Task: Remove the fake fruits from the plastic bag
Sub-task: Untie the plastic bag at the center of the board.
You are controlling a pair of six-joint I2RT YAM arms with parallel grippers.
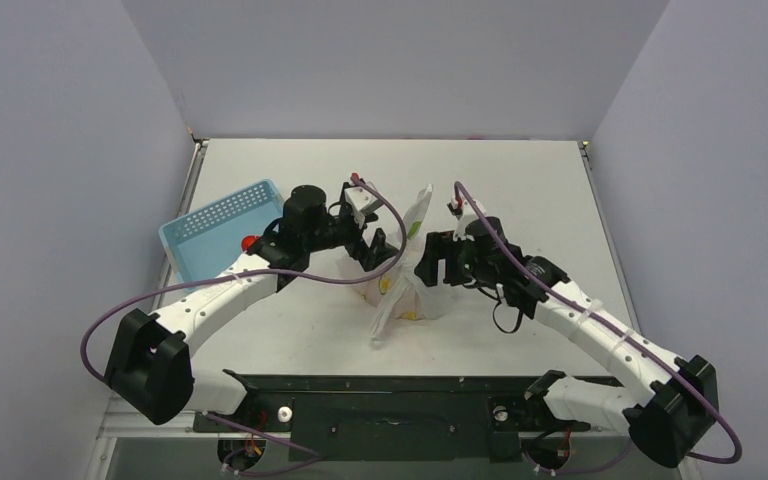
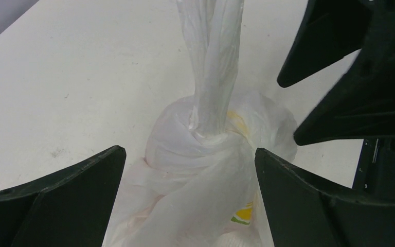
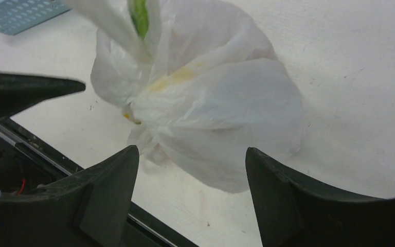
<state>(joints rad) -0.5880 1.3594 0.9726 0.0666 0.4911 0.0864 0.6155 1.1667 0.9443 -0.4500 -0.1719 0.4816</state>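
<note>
The plastic bag (image 1: 407, 290) lies mid-table, white and crinkled, with its twisted neck (image 2: 213, 62) standing upright. My left gripper (image 1: 375, 255) hovers open at the bag's left, its jaws either side of the bunched top (image 2: 205, 149) without pinching it. My right gripper (image 1: 438, 262) stands open at the bag's right, with the bag's bulge (image 3: 211, 103) in view between its fingers. The bag only partly hides the fake fruits inside it. One small red fruit (image 1: 248, 242) shows by the basket's near corner.
A blue perforated basket (image 1: 220, 228) sits at the left behind my left arm, and its corner (image 3: 20, 13) shows in the right wrist view. The black base rail (image 1: 390, 385) runs along the near edge. Grey walls enclose the table.
</note>
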